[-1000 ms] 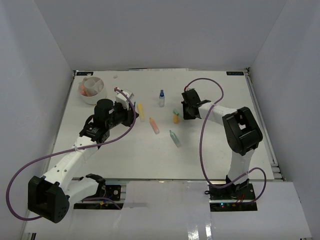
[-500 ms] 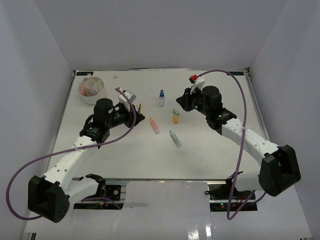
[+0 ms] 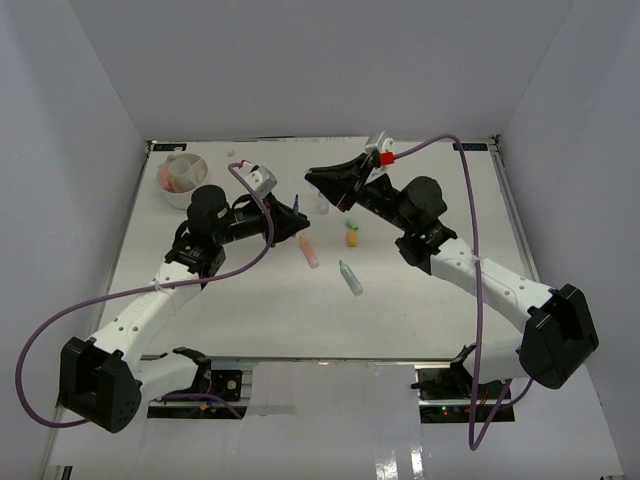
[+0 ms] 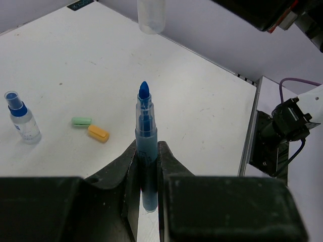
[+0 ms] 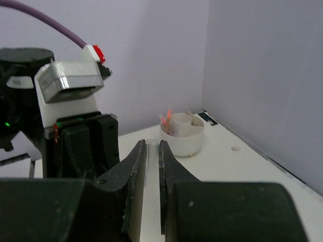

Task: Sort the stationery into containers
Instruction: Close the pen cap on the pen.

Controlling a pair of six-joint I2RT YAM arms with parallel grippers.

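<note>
Holding the blue marker [image 4: 145,132] tip outward, my left hand [image 4: 147,149] is clamped tight on its barrel. It aims at my right hand [image 5: 151,147], which is pinched together on what looks like a clear cap [image 5: 151,157], though that view is poor. Both hang above the surface [image 3: 300,320], probably so marker and cap can meet. The white tub [image 3: 190,198] sits far left, well apart.

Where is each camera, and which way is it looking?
Top: high behind the arms, looking down at the table; both arms show.
Left wrist: on the left arm, past the left gripper and its blue marker over the table.
Right wrist: past the right gripper and its clear cap toward the white tub.
Top and right wrist share the tub.
</note>
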